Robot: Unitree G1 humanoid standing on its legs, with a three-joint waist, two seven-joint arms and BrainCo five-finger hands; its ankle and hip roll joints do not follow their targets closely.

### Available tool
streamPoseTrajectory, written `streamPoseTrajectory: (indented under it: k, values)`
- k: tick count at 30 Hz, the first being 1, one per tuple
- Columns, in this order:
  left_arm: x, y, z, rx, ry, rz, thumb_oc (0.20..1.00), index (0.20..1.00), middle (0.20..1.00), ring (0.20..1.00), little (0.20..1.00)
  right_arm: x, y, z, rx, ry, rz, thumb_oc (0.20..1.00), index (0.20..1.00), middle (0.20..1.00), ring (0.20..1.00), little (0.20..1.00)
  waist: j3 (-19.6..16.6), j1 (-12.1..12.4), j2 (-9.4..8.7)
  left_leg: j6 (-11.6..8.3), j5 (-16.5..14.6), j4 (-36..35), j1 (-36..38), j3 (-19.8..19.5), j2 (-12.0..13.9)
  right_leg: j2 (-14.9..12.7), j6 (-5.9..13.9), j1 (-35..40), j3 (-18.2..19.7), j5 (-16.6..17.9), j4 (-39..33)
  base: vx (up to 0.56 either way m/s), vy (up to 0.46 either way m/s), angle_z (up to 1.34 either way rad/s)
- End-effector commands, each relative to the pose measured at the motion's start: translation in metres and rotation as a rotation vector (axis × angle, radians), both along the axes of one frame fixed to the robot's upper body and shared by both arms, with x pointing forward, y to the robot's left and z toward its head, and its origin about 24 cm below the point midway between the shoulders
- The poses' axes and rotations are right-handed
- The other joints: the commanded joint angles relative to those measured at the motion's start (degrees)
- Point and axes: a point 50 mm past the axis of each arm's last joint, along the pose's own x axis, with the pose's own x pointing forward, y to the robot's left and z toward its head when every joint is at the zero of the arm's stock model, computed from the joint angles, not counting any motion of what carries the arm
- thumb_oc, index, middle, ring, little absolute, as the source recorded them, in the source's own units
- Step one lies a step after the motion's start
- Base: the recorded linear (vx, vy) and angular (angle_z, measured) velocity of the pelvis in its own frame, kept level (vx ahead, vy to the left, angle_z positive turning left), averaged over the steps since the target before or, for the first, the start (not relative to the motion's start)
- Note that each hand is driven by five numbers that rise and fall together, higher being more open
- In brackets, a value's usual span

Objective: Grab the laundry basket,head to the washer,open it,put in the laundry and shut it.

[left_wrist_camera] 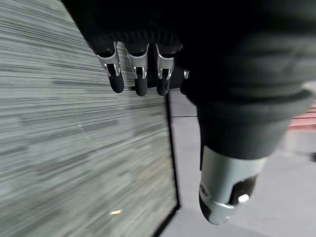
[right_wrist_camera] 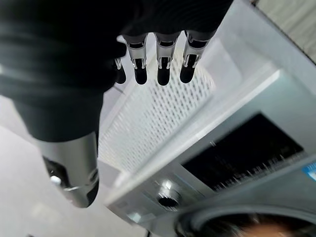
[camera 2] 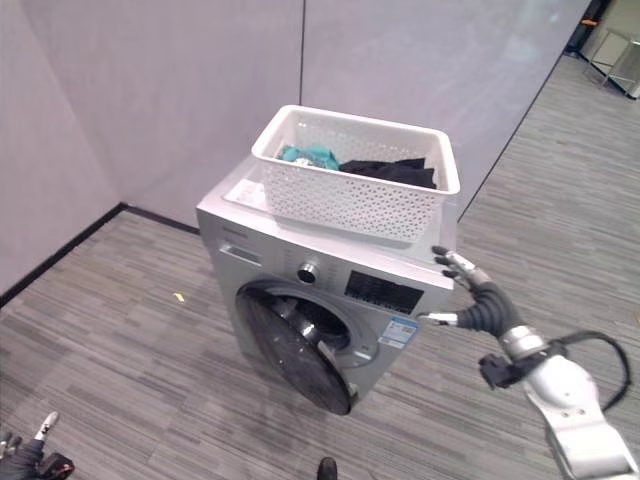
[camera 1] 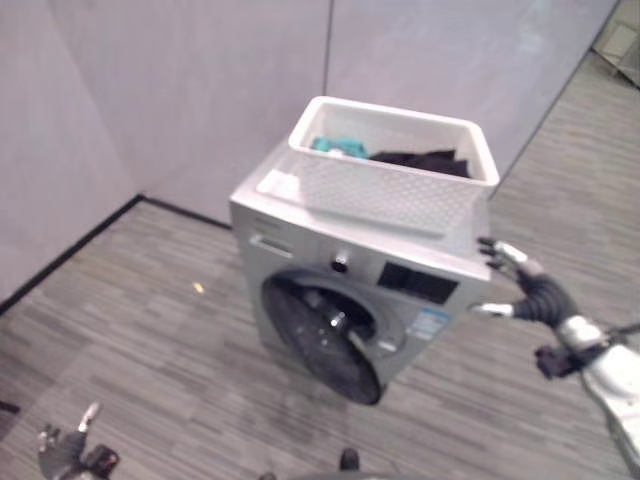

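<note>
A white perforated laundry basket [camera 2: 350,185] rests on top of the silver washer [camera 2: 330,290], holding teal cloth [camera 2: 310,156] and dark cloth [camera 2: 392,170]. The washer's round dark door [camera 2: 290,350] hangs open, swung down toward me. My right hand [camera 2: 478,300] hovers open beside the washer's right front corner, just below the basket's corner, touching nothing. In the right wrist view its fingers [right_wrist_camera: 160,66] are spread above the basket wall [right_wrist_camera: 163,118] and the control panel [right_wrist_camera: 247,153]. My left hand [camera 1: 65,452] hangs low by the floor, open and empty.
Grey partition walls [camera 1: 200,90] meet in a corner behind the washer. Striped grey floor [camera 1: 150,340] spreads in front and to the left, with a small yellow scrap [camera 1: 198,288] on it. A shelf unit [camera 2: 615,50] stands far right.
</note>
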Motion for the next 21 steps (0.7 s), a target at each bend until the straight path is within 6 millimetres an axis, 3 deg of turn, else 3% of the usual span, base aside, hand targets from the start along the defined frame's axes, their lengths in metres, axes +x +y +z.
streamPoseTrajectory:
  k: [1,4,9,12,21]
  values:
    - [0.024,0.022,0.023,0.109,-0.035,-0.086,1.000,1.000,1.000,1.000,1.000,0.011,0.003,0.010,-0.086,-0.086,-0.020,1.000,1.000,1.000,1.000,1.000,2.15,2.18,0.61,-0.42,-0.34,2.81,-4.04,2.39,3.41,-5.16,4.13,2.70,-0.57,-7.57,3.32,-0.02,-0.051,0.12]
    - [0.023,0.018,0.016,0.081,-0.006,-0.090,1.000,1.000,1.000,1.000,1.000,0.017,0.006,-0.002,-0.080,-0.068,-0.050,1.000,1.000,1.000,1.000,1.000,3.45,2.68,0.58,-0.48,-0.07,3.05,-4.95,1.57,3.29,-5.19,4.02,2.52,-1.32,-7.90,3.68,-0.03,-0.038,0.25]
    - [0.039,0.009,0.016,0.103,0.016,-0.183,1.000,1.000,1.000,1.000,1.000,0.022,0.004,-0.041,-0.135,0.042,-0.136,1.000,1.000,1.000,1.000,1.000,6.08,3.47,0.88,-0.39,0.65,3.48,-7.88,-0.47,2.70,-5.42,3.82,1.15,-3.16,-7.89,4.00,-0.06,-0.038,0.34]
    - [0.053,0.002,0.017,0.104,-0.013,-0.221,1.000,1.000,1.000,1.000,1.000,0.033,0.012,-0.063,-0.127,0.100,-0.159,1.000,1.000,1.000,1.000,1.000,8.09,3.85,1.41,-0.10,1.06,3.64,-9.52,-0.70,2.23,-5.65,3.83,-0.62,-2.95,-7.44,4.25,-0.08,0.000,0.05]
    - [0.079,-0.012,0.026,0.093,-0.129,-0.249,1.000,1.000,1.000,1.000,1.000,0.062,0.024,-0.058,-0.181,0.046,-0.175,1.000,1.000,1.000,1.000,1.000,12.08,4.19,3.05,0.32,2.26,4.03,-13.30,-0.59,1.03,-6.30,3.84,-4.64,-2.18,-6.21,4.96,-0.07,0.009,-0.01]
